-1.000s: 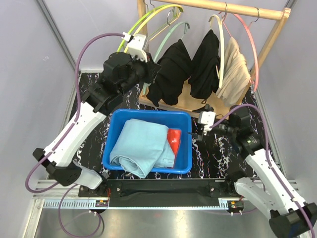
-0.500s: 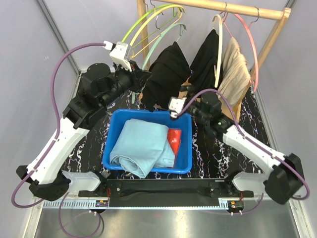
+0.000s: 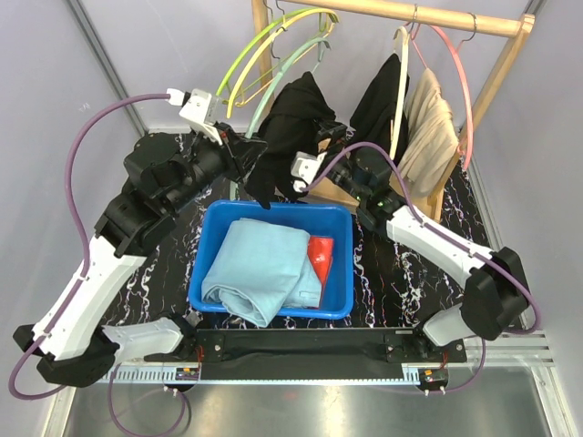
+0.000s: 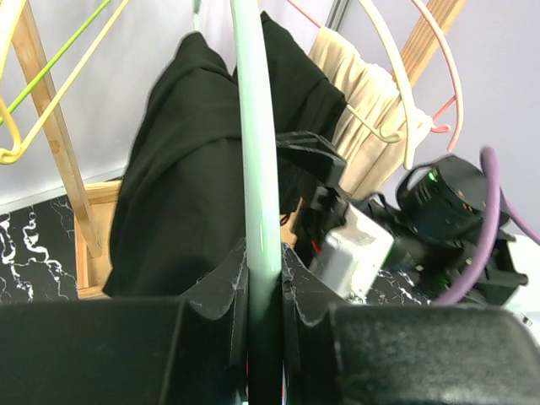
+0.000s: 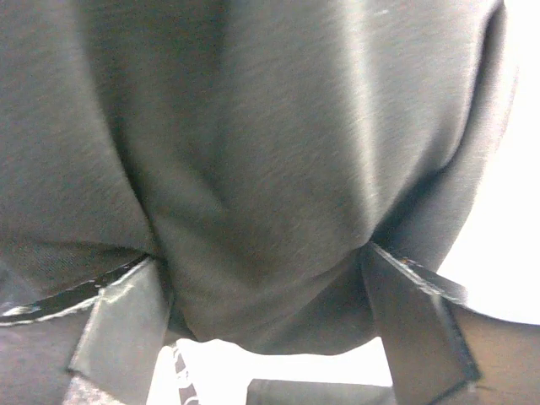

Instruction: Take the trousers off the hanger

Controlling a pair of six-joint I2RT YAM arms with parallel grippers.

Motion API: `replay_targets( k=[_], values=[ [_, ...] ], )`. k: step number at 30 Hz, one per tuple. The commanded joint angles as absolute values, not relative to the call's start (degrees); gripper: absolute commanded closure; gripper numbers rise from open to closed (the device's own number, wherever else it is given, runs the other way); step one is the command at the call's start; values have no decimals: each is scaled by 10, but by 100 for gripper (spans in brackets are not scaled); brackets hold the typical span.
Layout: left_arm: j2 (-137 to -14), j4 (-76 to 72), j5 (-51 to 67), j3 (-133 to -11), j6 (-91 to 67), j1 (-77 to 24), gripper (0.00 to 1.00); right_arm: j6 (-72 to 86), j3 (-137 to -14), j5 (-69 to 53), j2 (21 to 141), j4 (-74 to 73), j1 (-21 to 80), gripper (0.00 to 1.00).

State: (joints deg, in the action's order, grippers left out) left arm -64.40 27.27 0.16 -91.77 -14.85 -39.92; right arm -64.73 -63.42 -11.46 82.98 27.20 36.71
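A pair of black trousers (image 3: 293,123) hangs folded over a mint-green hanger (image 3: 290,71), tilted out to the left of the wooden rail (image 3: 410,14). My left gripper (image 3: 248,153) is shut on that hanger's lower arm (image 4: 257,169), its jaws (image 4: 263,278) pressed against both sides. My right gripper (image 3: 290,180) is open at the trousers' lower fold, with black cloth (image 5: 270,152) bulging between its wide-set fingers (image 5: 418,321). A second black pair (image 3: 383,105) and a beige pair (image 3: 433,127) hang on the rail. Light blue trousers (image 3: 260,264) and red ones (image 3: 319,259) lie in the blue bin (image 3: 273,211).
Bare yellow-green hangers (image 3: 264,45) hang at the rail's left end. A cream hanger (image 3: 398,82) and a pink one (image 3: 460,82) carry the right-hand garments. The rack's wooden base (image 3: 342,187) sits behind the bin. Grey walls close in on both sides.
My right arm swung from the table's right side leftwards up to the black trousers. My left arm drew the mint hanger and its trousers down and to the left.
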Motion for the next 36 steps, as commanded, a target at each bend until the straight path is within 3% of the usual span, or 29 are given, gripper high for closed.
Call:
replay_targets(
  k=[1, 3, 4, 6, 7, 10, 18, 31, 36],
  values=[
    [-606, 186, 54, -918, -154, -400, 100, -663, -707, -94, 844, 343, 367, 8],
    [-600, 194, 63, -914, -153, -401, 100, -655, -727, -95, 856, 333, 367, 18],
    [-599, 196, 66, -912, -152, -401, 100, -646, -735, -97, 857, 327, 367, 36],
    [-592, 207, 69, -904, -150, -401, 100, -629, -753, -101, 857, 319, 367, 56],
    [-590, 209, 69, -902, -150, -401, 100, -621, -759, -105, 856, 298, 367, 74],
    [-580, 216, 60, -885, -147, -401, 100, -566, -802, -99, 848, 231, 367, 100],
    [-573, 222, -14, -821, -127, -400, 100, -384, -1014, -126, 825, 47, 366, 100],
    [-593, 214, -61, -747, -149, -363, 100, -285, -1410, -139, 907, -119, 365, 100],
    [-586, 200, -44, -733, -179, -329, 100, -286, -1401, -185, 895, -182, 365, 100]
  ],
)
